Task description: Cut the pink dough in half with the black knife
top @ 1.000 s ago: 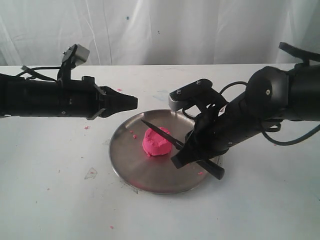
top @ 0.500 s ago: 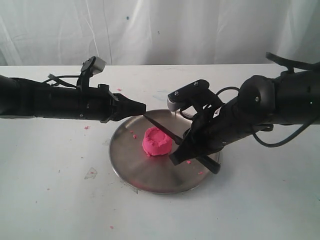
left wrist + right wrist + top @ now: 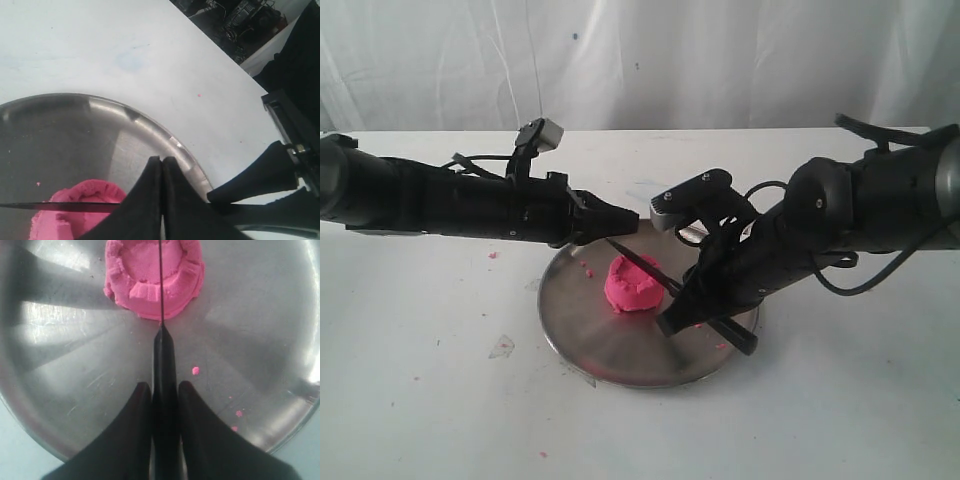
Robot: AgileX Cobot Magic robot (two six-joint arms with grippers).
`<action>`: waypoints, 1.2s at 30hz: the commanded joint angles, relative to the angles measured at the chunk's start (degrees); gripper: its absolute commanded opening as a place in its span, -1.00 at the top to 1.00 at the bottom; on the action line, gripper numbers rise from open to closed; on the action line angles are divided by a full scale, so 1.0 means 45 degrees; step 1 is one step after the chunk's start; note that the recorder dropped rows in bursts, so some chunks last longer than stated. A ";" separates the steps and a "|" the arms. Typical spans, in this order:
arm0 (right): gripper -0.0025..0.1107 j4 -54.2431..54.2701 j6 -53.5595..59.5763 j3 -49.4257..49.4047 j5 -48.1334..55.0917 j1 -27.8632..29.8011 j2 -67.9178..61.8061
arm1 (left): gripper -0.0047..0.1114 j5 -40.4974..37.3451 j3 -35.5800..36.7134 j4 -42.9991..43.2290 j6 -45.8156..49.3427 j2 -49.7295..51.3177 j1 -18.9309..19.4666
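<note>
Left claw closed and empty; right claw clamps something.

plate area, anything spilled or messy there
Yes, minor mess: tiny pink crumbs lie scattered on the steel plate, away from the pink dough. The dough's top looks ragged and dented. The black knife, held by the right gripper, lies across the dough.

There is one lump of pink dough, one black knife and one round steel plate. Two grippers are in view, the left gripper and the right gripper. Several tiny pink crumbs lie scattered on the plate and the one white table.
</note>
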State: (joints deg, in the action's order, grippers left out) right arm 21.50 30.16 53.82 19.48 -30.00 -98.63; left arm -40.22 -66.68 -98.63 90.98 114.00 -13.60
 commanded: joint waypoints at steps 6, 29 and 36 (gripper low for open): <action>0.96 -0.0080 0.0135 0.0085 -0.0091 -0.0051 -0.0018 | 0.92 0.0745 -0.0366 -0.0292 0.0226 0.0480 -0.0100; 0.96 -0.0120 0.0135 0.0085 -0.0067 -0.0051 -0.0018 | 0.92 0.2672 -0.1208 -0.0292 0.0882 0.1043 -0.0100; 0.96 -0.0120 0.0135 0.0085 -0.0067 -0.0051 -0.0018 | 0.92 0.2827 -0.1208 -0.0254 0.0882 0.1066 -0.0100</action>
State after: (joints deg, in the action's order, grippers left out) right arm 21.50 30.16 54.05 19.48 -30.00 -98.82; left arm -26.83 -71.83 -98.63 94.67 118.96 -13.94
